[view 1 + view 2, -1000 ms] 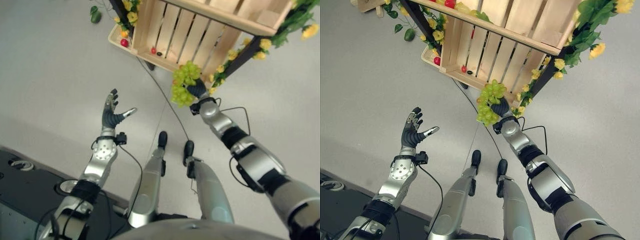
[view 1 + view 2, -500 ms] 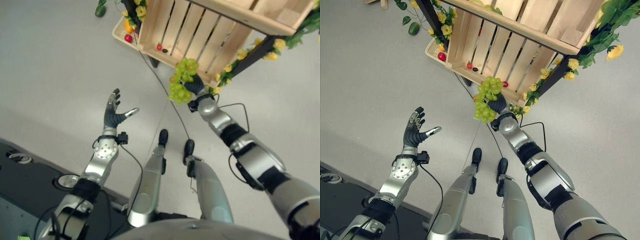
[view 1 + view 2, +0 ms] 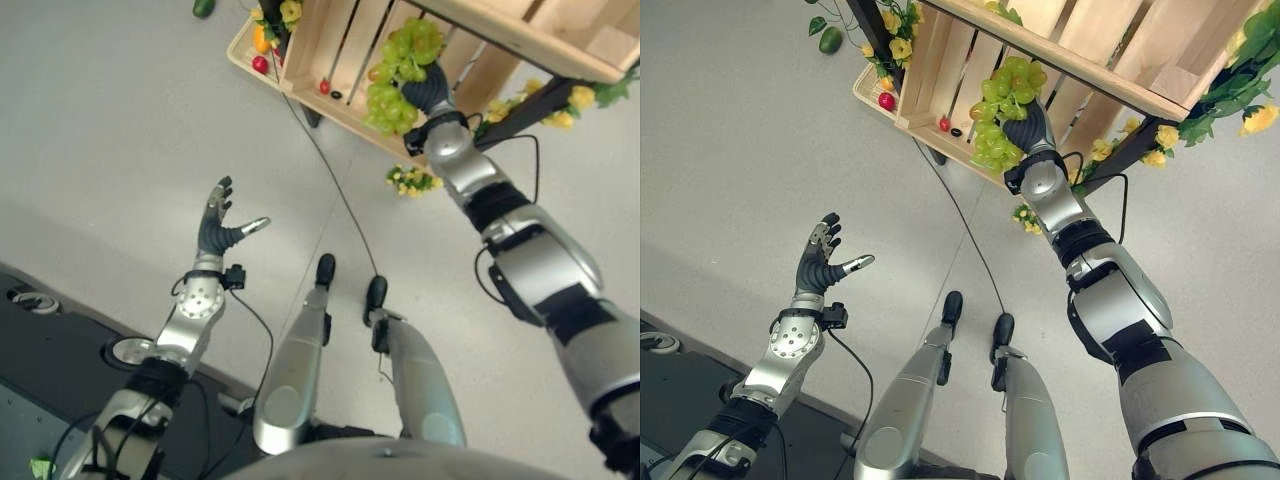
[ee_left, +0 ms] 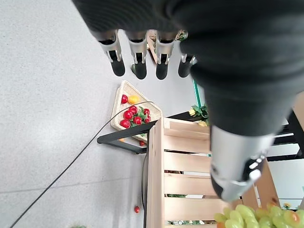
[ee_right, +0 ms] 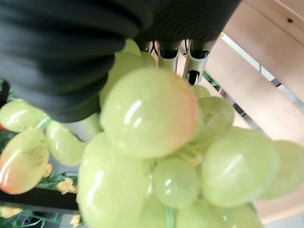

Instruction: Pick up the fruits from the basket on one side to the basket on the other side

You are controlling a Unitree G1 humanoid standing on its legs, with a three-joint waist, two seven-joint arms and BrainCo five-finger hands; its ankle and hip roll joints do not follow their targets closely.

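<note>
- No text, label, brand, number or sign can be read in any view.
</note>
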